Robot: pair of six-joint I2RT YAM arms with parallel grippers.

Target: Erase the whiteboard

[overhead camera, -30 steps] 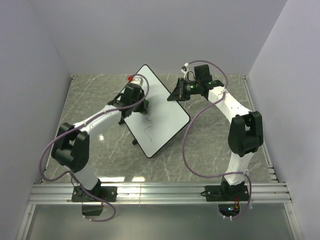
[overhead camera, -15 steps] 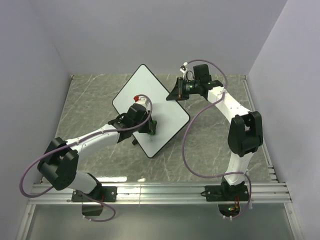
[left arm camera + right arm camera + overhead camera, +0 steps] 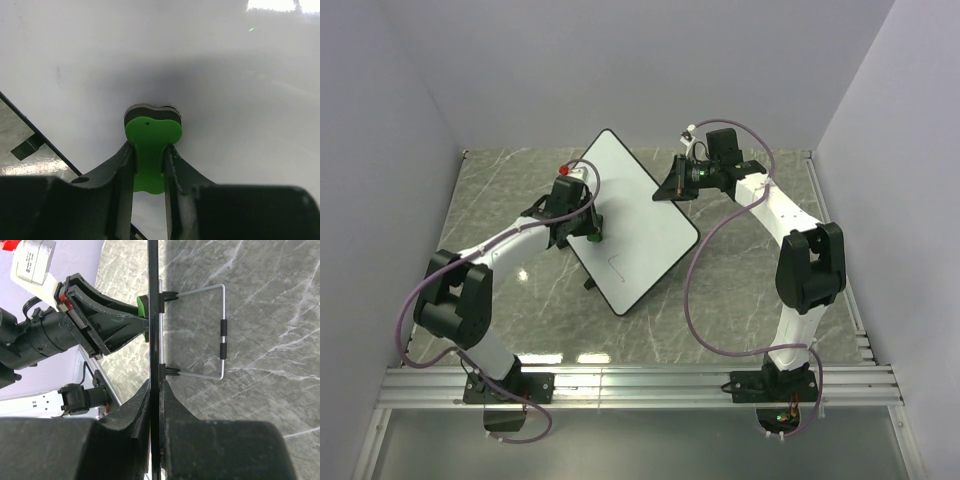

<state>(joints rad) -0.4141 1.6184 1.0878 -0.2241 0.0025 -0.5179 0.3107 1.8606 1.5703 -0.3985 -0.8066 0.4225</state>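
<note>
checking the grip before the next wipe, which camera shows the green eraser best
The left wrist view: the green eraser fills the centre, clamped in the left tool, its dark pad against the whiteboard. The top external view shows only a green speck by the wrist; the right wrist view, a green sliver beside the board's edge.

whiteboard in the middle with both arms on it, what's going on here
The left gripper is shut on a green eraser and presses it against the whiteboard near its left edge. The right gripper pinches the opposite edge, apparently steadying the board. A short dark line toward the near corner is not yet wiped. The rest of the surface looks clean.
</note>
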